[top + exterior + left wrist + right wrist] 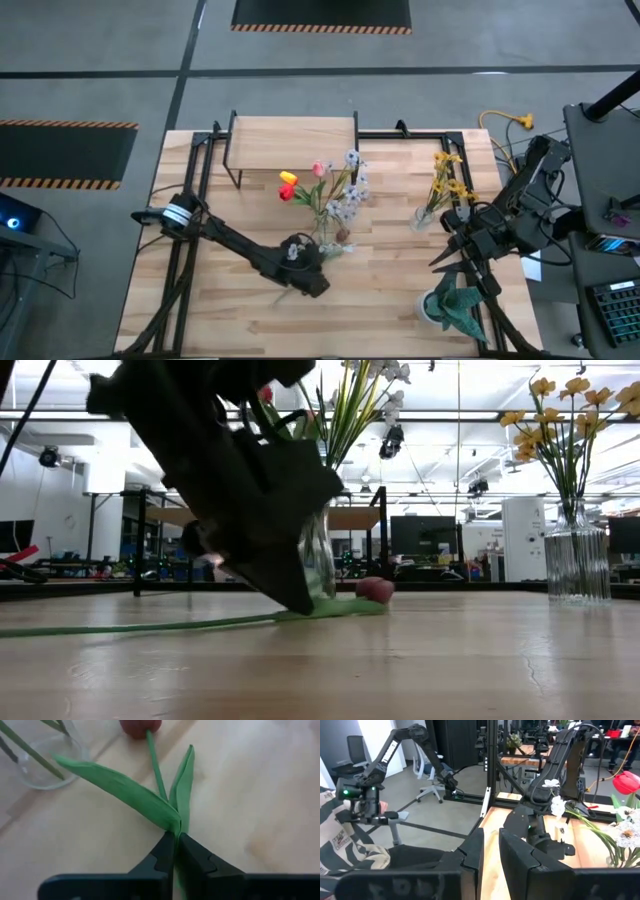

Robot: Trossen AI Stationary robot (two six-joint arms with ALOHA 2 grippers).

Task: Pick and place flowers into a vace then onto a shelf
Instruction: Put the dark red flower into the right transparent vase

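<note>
Left gripper [176, 845] jaws clamped on tulip [155, 765] stem.

Grey concrete floor [120, 60] surrounds the wooden tabletop [390, 290], with orange-and-black hazard stripes [65, 125] edging dark mats. Beyond the table, office chairs [427, 767] stand near black frames; ceiling lights [440, 455] glow overhead, and monitors [420, 535] line distant benches.

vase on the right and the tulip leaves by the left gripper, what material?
Right vase: clear ribbed glass by its look, the room shows through it; could be acrylic. Tulip leaves: matte green fabric or plastic, likely artificial, flat and uniformly coloured, pinched in the shut left gripper.
</note>
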